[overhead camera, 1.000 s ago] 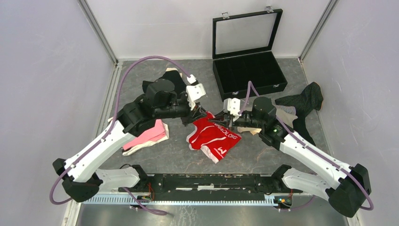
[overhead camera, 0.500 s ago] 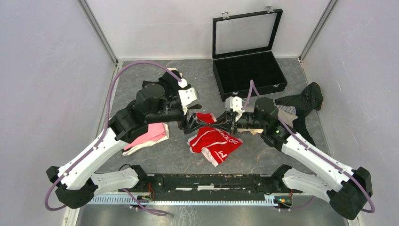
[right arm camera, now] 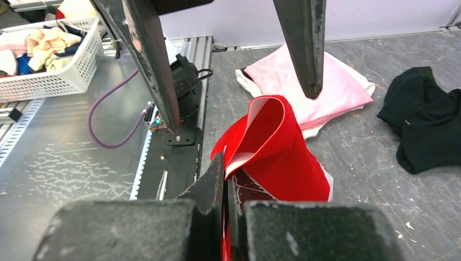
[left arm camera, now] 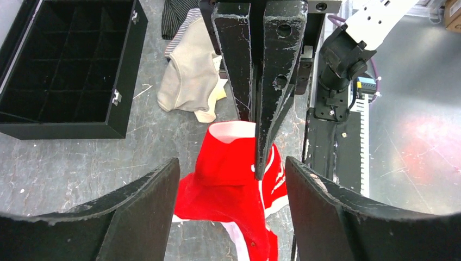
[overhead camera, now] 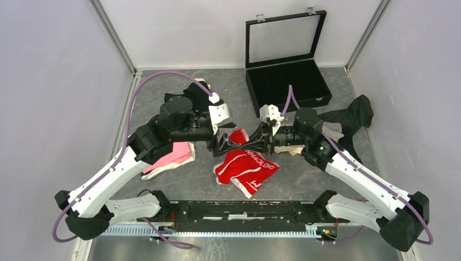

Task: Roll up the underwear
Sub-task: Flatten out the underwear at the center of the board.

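**A:** What sits nearest?

**B:** A black metal rail (overhead camera: 239, 209) along the near edge. Beyond it lies the table (overhead camera: 206, 182), grey, mottled and scuffed, enclosed by plain white walls (overhead camera: 185, 32).

**A:** And the red underwear (overhead camera: 245, 166)?

**B:** It is mid-table, just past the rail: soft, smooth cloth with white lettering and white trim. Its flat part runs roughly left to right, while its far edge is lifted and curls upright.

**A:** The pincers?

**B:** The right gripper (overhead camera: 254, 142) is pressed together on that lifted edge. The left gripper (overhead camera: 224, 143) stands wide apart, its fingers either side of the raised fold, holding nothing.

**A:** What is around the red piece?

**B:** A folded pink garment (overhead camera: 173, 155) lies left of it. Right of it is a crumpled beige one (left arm camera: 190, 81), and farther right a dark pinstriped one (overhead camera: 353, 115). A rumpled black garment (overhead camera: 187, 95) lies far-left. Beyond it to the far right stands a rigid black case (overhead camera: 288, 81) with square compartments, its glass lid upright.
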Robot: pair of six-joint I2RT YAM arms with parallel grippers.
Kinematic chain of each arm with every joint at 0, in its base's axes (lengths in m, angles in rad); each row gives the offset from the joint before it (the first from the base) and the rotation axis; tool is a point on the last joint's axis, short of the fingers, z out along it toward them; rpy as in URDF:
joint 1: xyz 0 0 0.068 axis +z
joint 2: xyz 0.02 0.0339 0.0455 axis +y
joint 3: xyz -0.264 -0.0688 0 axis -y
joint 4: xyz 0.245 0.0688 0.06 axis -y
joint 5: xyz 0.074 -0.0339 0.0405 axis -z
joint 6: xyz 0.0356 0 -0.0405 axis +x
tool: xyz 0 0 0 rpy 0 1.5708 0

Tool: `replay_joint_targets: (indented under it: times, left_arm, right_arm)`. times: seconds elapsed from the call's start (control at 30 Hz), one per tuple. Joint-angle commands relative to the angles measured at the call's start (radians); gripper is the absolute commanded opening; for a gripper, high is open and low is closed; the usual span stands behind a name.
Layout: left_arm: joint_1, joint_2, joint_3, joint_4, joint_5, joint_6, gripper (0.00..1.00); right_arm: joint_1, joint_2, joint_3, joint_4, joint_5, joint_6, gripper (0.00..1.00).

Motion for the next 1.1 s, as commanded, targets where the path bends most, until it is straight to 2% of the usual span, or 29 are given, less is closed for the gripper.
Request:
replay_joint_targets:
  times: [0.0,0.27,0.43,0.63,0.87,0.97,1.03,1.07]
  left_arm:
    - [0.002,0.009,0.010,0.027,0.025,0.071,0.76]
    - [0.002,-0.008,-0.008,0.054,-0.003,0.089,0.73]
    - [0.002,-0.005,-0.017,0.057,0.049,0.086,0.57]
    - [0.002,-0.002,-0.024,0.056,0.092,0.080,0.45]
    - [0.002,-0.005,-0.019,0.055,0.099,0.076,0.13]
    - [0.002,-0.009,-0.019,0.056,0.096,0.076,0.10]
    - [0.002,-0.015,-0.016,0.055,0.091,0.077,0.06]
    - [0.002,-0.017,-0.016,0.055,0.086,0.076,0.03]
  right_arm:
    - [-0.001,0.022,0.058,0.013,-0.063,0.051,0.00]
    - [0.000,0.028,0.081,-0.064,-0.124,-0.013,0.00]
    - [0.001,0.025,0.093,-0.068,-0.110,-0.017,0.00]
    - [0.000,0.035,0.116,-0.087,-0.097,-0.031,0.00]
    - [0.000,0.039,0.120,-0.087,-0.081,-0.038,0.00]
    - [0.001,0.041,0.122,-0.135,-0.064,-0.057,0.00]
    - [0.000,0.043,0.131,-0.184,-0.039,-0.103,0.04]
    - [0.001,0.042,0.136,-0.220,-0.014,-0.130,0.10]
